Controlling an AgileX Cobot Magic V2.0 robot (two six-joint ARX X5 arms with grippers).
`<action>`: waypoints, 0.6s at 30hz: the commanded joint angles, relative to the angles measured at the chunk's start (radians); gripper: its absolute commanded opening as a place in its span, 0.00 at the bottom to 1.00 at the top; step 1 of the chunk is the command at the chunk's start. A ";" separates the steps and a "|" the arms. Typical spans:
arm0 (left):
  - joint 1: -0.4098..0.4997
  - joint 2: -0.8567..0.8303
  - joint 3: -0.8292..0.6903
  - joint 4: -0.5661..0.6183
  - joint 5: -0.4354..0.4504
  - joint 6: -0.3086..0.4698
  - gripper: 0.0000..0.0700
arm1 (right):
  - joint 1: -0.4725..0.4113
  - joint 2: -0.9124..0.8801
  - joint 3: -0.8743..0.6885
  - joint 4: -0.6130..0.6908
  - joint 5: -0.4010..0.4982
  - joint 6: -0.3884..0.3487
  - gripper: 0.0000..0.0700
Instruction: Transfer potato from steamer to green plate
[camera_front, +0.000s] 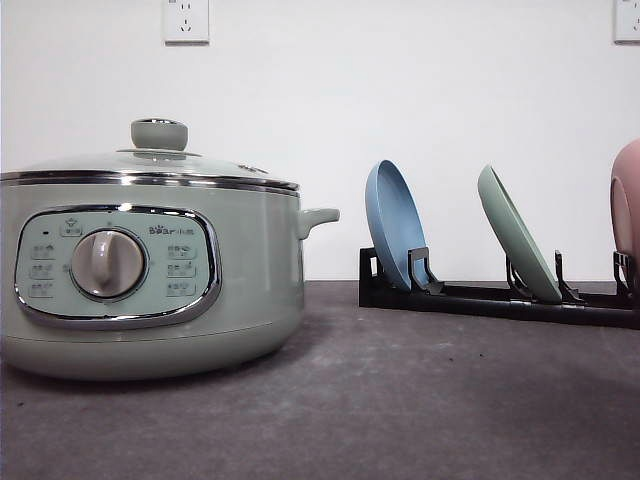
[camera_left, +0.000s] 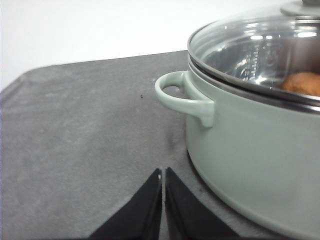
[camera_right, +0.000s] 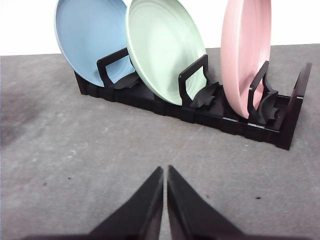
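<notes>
Potato (camera_left: 303, 83) inside lidded steamer (camera_left: 250, 145) (glass lid), beyond left fingers (camera_left: 150, 200), pressed together.

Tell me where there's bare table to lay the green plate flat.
Bare mat lies between the steamer and the black rack, and in front of the rack toward the right claw. The rack itself is crowded: green plate stands between blue and pink ones.

You can see just the finger ends of each arm. Your left gripper (camera_left: 163, 197) has two matte black, wedge-shaped fingers tapering to sharp tips. Your right gripper (camera_right: 165, 195) looks the same: plain black, smooth-faced, with no screws, cables or markings in sight.
</notes>
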 joint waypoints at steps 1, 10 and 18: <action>0.002 -0.002 -0.021 -0.008 -0.002 -0.149 0.00 | 0.002 -0.002 -0.004 0.003 -0.005 0.083 0.00; 0.002 -0.002 -0.017 -0.009 -0.001 -0.481 0.00 | 0.000 -0.002 -0.003 -0.008 -0.010 0.232 0.00; 0.002 -0.001 0.061 -0.010 0.005 -0.568 0.00 | -0.001 -0.002 0.050 0.005 -0.021 0.273 0.00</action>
